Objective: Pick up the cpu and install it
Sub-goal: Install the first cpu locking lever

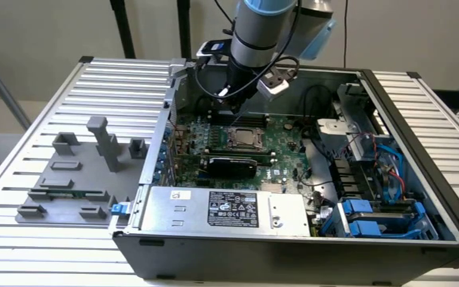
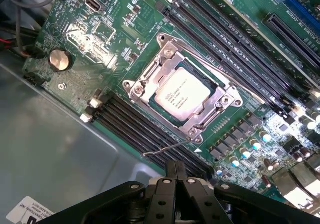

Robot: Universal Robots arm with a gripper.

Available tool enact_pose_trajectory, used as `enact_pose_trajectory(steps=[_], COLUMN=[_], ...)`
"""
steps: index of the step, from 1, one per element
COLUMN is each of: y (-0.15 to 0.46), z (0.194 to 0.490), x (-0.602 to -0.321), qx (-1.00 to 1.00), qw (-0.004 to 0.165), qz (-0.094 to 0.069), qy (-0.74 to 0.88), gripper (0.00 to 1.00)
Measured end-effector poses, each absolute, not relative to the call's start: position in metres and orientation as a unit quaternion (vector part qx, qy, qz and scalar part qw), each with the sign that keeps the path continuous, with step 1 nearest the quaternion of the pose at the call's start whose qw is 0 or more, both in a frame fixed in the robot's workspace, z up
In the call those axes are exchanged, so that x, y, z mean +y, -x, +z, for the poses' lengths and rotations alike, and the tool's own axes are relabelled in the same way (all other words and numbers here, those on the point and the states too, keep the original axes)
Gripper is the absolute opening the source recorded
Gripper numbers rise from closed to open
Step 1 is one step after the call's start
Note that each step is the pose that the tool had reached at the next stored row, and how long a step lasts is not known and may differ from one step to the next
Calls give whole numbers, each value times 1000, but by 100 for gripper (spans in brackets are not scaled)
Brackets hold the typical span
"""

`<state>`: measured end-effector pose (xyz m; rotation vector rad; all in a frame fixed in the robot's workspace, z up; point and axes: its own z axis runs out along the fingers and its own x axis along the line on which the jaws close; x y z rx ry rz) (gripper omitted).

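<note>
The cpu (image 2: 182, 94) lies flat in its socket on the green motherboard (image 2: 125, 13). Its silver top faces up and the metal socket frame (image 2: 145, 76) lies around its edges (the print on the top is too small to read). A thin wire lever (image 2: 167, 148) lies just beside one corner of the frame, and rows of black memory slots (image 2: 135, 129) run along two sides of the socket. In the exterior view the cpu (image 1: 244, 137) is near the middle of the board, inside the open computer case (image 1: 293, 251). The gripper (image 2: 176, 170) hangs above the board, near the socket but apart from the cpu; its two fingers are pressed together and nothing is between them. In the exterior view the arm (image 1: 257, 30) comes down from the top, a little tilted, and the gripper (image 1: 233, 112) points down into the case above the socket area. A grey power supply (image 1: 222, 209) sits at the near side of the case. A grey fixture plate (image 1: 70, 185) lies on the slatted table (image 1: 22, 251) at the exterior view's left.
</note>
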<state>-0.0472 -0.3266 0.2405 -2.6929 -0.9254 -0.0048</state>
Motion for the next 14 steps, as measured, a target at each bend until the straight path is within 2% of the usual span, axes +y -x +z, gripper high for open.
enact_pose_trajectory(steps=[14], y=[47], z=[220], x=[-321], qx=[-352], qw=[132], qz=[6], qy=[927], gripper=[11])
